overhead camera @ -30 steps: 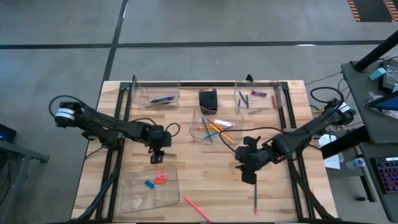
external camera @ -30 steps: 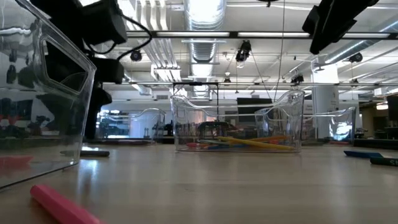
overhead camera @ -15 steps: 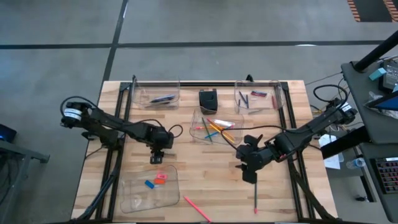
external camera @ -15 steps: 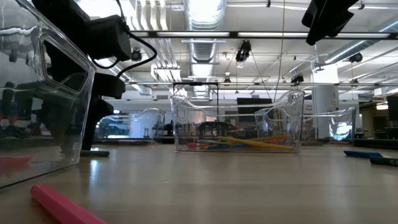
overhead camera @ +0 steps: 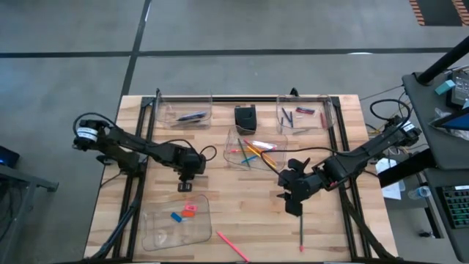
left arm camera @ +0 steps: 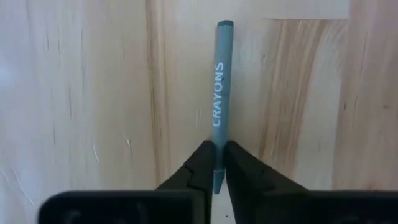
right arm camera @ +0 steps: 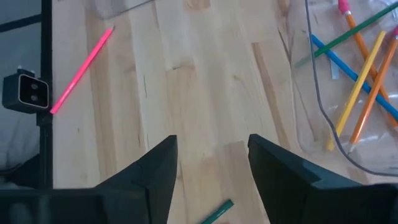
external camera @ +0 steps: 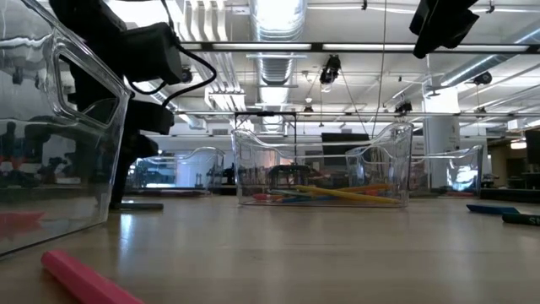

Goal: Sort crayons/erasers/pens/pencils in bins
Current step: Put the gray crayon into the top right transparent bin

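The left gripper (left arm camera: pixel 216 180) is closed on the end of a grey crayon (left arm camera: pixel 220 99) that lies flat on the bare wood; in the high view this gripper (overhead camera: pixel 185 185) sits left of the tabletop's (overhead camera: pixel 242 213) centre, just above the bin (overhead camera: pixel 157 233) at the front-left corner. That bin holds 3 erasers, 1 blue (overhead camera: pixel 176 217), 1 red-orange and 1 pink (overhead camera: pixel 190 210).

The right gripper (right arm camera: pixel 211 168) hangs with its 2 fingers apart and nothing between them; in the high view it (overhead camera: pixel 293 207) is right of centre, above a green pencil (overhead camera: pixel 300 235) that lies toward the front edge. The tip of that pencil shows just beyond the fingers in the right wrist view.

A pink pencil (overhead camera: pixel 231 246) lies near the front edge, right of the eraser bin. The middle bin (overhead camera: pixel 282 141) holds the coloured pencils (overhead camera: pixel 253 152). At the back edge, the left bin (overhead camera: pixel 170 115) holds a dark pen (overhead camera: pixel 192 116) and the right bin (overhead camera: pixel 327 116) holds several crayons (overhead camera: pixel 297 114). A small black box (overhead camera: pixel 245 118) stands between these 2 bins.
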Action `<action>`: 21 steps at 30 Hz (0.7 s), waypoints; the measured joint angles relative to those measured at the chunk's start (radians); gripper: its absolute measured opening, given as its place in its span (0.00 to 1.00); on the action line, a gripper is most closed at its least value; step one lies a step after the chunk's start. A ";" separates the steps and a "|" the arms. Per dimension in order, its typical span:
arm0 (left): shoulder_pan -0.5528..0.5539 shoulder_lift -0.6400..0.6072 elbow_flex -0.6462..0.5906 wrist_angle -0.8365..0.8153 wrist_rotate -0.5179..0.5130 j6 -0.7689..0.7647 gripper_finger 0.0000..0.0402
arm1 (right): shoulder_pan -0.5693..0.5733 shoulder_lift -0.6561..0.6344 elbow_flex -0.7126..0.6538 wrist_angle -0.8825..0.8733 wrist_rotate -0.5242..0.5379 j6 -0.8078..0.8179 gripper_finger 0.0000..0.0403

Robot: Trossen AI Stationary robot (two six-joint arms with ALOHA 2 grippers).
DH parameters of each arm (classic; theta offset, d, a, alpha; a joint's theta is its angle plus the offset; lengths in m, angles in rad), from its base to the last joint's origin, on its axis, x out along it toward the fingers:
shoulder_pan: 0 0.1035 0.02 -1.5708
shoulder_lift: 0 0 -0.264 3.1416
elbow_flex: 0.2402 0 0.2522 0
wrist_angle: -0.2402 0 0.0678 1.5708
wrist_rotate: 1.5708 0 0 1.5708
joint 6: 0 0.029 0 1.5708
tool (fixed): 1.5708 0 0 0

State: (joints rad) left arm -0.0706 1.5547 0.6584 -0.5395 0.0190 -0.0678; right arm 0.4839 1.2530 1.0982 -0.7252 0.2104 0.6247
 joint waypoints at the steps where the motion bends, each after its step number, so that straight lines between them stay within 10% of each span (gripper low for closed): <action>1: 0.000 0.000 0.004 -0.003 0.000 0.003 0.03 | 0.000 0.000 0.003 0.001 0.000 -0.002 0.47; 21: 0.006 -0.351 0.033 0.140 -0.080 0.035 0.00 | -0.013 -0.002 0.065 0.076 0.210 -0.235 0.46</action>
State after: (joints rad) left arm -0.0647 1.2034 0.6910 -0.3999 -0.0609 -0.0329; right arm 0.4714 1.2510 1.1636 -0.6492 0.4204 0.3895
